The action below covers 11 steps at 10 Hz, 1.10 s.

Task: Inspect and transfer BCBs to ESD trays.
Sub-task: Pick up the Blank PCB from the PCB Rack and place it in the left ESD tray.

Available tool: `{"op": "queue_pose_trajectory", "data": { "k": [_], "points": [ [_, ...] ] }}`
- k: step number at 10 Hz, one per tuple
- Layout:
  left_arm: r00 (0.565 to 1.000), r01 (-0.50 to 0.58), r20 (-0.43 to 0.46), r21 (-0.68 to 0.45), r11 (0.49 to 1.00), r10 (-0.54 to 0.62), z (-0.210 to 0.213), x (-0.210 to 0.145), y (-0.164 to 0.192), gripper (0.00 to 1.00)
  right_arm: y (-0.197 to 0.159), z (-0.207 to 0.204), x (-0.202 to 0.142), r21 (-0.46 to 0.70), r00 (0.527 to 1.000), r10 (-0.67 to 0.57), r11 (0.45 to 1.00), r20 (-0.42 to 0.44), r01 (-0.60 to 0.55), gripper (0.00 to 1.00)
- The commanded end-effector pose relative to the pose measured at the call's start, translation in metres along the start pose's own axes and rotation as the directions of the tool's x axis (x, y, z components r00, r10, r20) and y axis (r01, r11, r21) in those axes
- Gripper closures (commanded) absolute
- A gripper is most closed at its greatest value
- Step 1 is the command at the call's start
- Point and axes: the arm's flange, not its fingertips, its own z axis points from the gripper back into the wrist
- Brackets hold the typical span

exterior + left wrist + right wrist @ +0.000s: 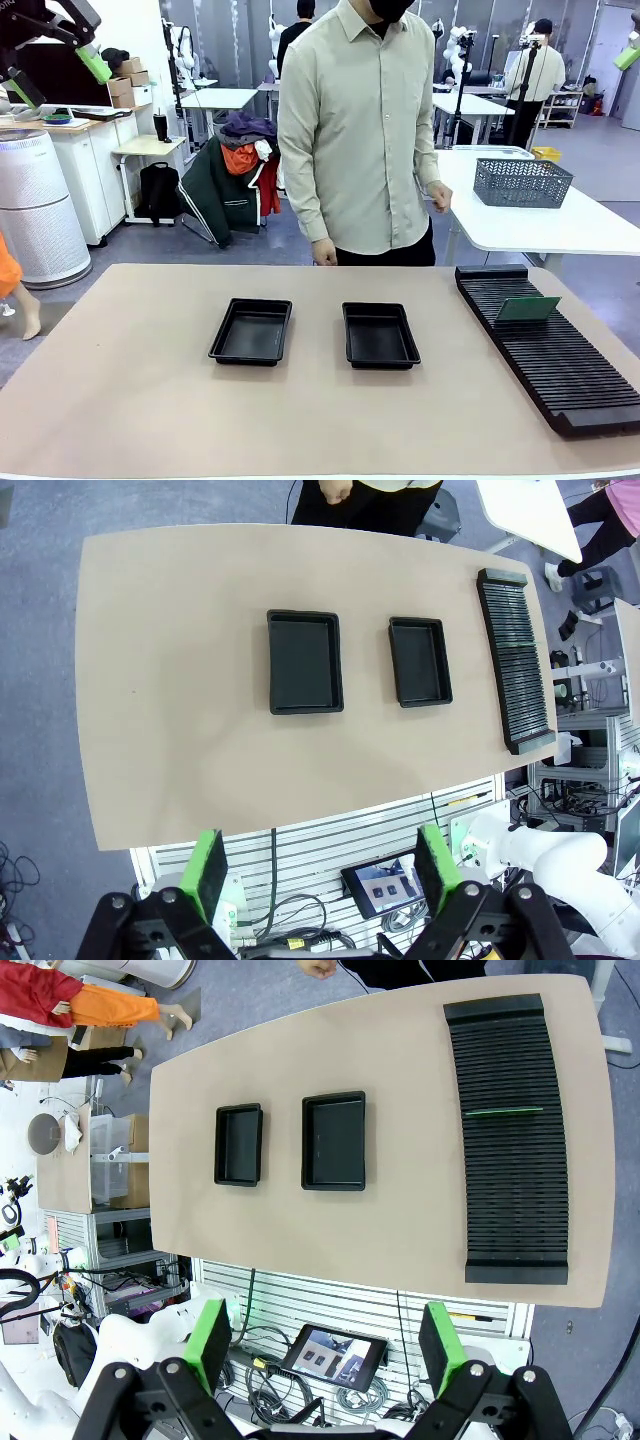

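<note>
— Two ESD trays (pixel 250 335) sit empty mid-table. One BCB (pixel 528 309) stands in the rack (pixel 560 380) on my right, so I'd say the transfer hasn't begun.
— Your pincers?
— Left gripper (pixel 322 872) and right gripper (pixel 327 1348) both gape, holding nothing, high above. Next, probably, the right one descends and pinches the board's top edge. I can't make out its faces from here.

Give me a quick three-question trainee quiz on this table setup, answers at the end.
1. How many thin flat green boards stand in the long black ribbed rack?
2. True or false: each of the two shallow black rectangular plastic trays already holds a board.
3. The left tool is: A) open, B) shut on a board, C) shut on a tray.
Key: 1 one; 2 false; 3 A.
</note>
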Motion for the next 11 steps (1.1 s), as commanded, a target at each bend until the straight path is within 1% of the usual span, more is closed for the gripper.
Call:
{"op": "queue_pose_trajectory", "data": {
  "k": [1, 6, 7, 8, 9, 11],
  "points": [
    [1.0, 0.001, 0.0, -0.002, 1.0, -0.001, 0.0, 0.0, 0.0, 0.0, 0.0, 0.0, 0.0, 0.0, 1.0, -0.001, 1.0, 0.0, 0.001, 0.0],
    [1.0, 0.001, 0.0, -0.002, 1.0, -0.001, 0.0, 0.0, 0.0, 0.0, 0.0, 0.0, 0.0, 0.0, 1.0, 0.0, 1.0, 0.0, 0.0, 0.0],
    [1.0, 0.001, 0.0, -0.002, 1.0, -0.001, 0.0, 0.0, 0.0, 0.0, -0.001, 0.001, 0.003, -0.032, 0.998, 0.053, 0.998, 0.025, -0.053, 0.0],
    [1.0, 0.001, 0.0, -0.002, 1.0, -0.001, 0.0, 0.0, 0.0, 0.0, -0.004, -0.003, 0.007, -0.083, 0.991, 0.132, 0.988, 0.018, -0.13, 0.0],
    [1.0, 0.001, 0.0, -0.002, 1.0, -0.001, 0.0, 0.0, 0.0, 0.0, -0.006, -0.014, 0.01, -0.15, 0.971, 0.238, 0.96, -0.008, -0.236, 0.0],
    [1.0, 0.001, 0.0, -0.002, 1.0, -0.001, 0.0, 0.0, 0.0, 0.0, -0.011, -0.034, 0.017, -0.221, 0.915, 0.402, 0.89, -0.032, -0.398, 0.0]
  ]
}}
